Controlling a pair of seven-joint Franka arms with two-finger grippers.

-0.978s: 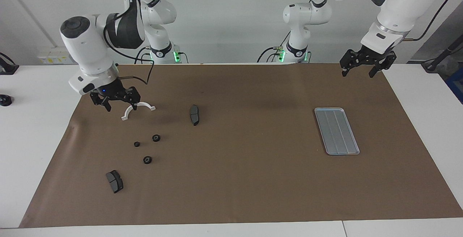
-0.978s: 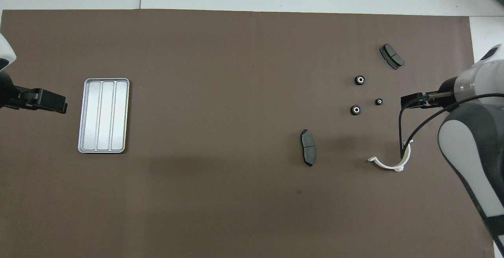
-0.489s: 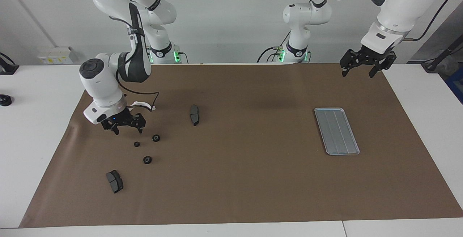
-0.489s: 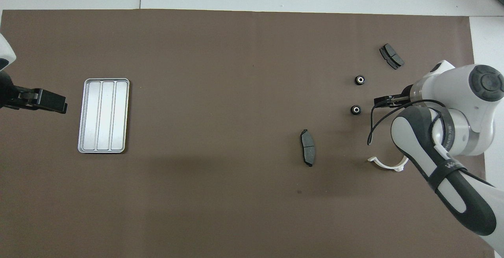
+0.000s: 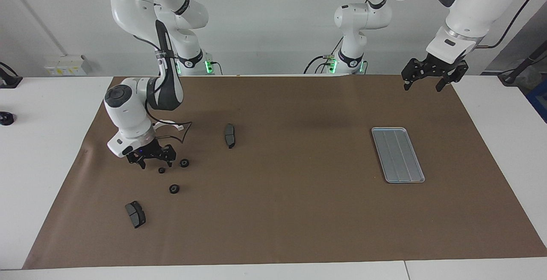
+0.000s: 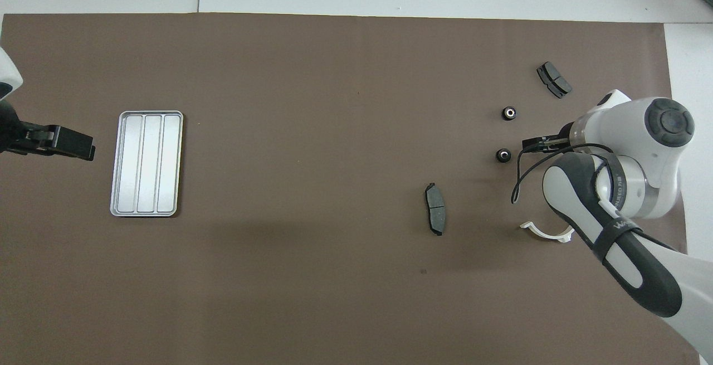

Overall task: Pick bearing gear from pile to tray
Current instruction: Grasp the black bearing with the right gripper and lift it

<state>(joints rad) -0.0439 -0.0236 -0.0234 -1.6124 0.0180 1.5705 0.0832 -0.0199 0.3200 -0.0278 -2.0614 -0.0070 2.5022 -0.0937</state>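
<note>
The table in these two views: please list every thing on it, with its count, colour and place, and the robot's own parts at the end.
Paper cover: one, brown, spread over the white table.
Tray: one, silver-grey, empty, at the left arm's end.
Small rings: three, black, grouped at the right arm's end.
Brake pads: two, dark grey; one toward the middle of the table, one farthest from the robots, past the rings.
Half-ring bracket: one, white, nearer to the robots than the rings, partly hidden by the right arm.
Right gripper: open, low over the smallest ring.
Left gripper: open, raised, waiting at the left arm's end.
</note>
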